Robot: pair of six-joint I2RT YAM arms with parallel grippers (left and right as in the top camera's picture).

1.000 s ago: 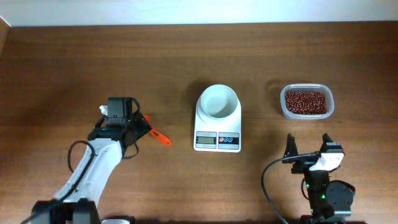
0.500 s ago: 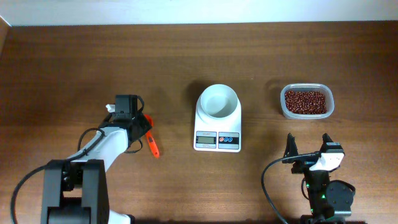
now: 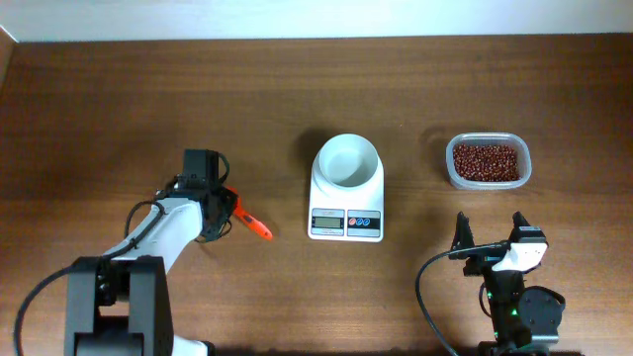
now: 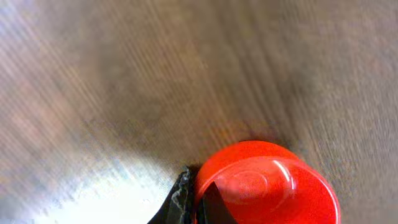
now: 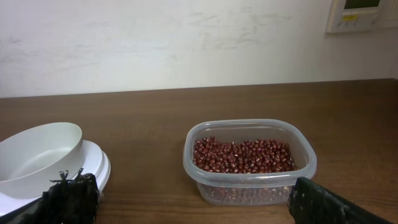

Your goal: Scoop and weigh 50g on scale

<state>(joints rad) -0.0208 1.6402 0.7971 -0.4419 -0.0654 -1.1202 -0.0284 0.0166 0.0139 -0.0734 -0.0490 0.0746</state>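
The left claw (image 3: pixel 220 206) is covering part of the red scoop (image 3: pixel 249 222), so only a thin red piece is poking out toward the scale (image 3: pixel 346 203) in the overhead view. The left wrist view is blurry, and it is cutting off the scoop's round shiny cup at the bottom edge. This claw is squeezing shut on the scoop. The right claw (image 3: pixel 490 235) is sitting wide open with nothing in it. Its black fingers (image 5: pixel 67 200) are showing only as fuzzy dark tips.

The scale is sitting in the middle of the tabletop (image 3: pixel 119 99). It is smooth and white, with a round white bowl (image 3: pixel 347 161) on top. The clear tub (image 3: pixel 526 168) is holding small shiny red beans (image 3: pixel 485 160), well apart from the scale. Wide strips of brown wood grain are showing between the scoop, the scale and the tub.
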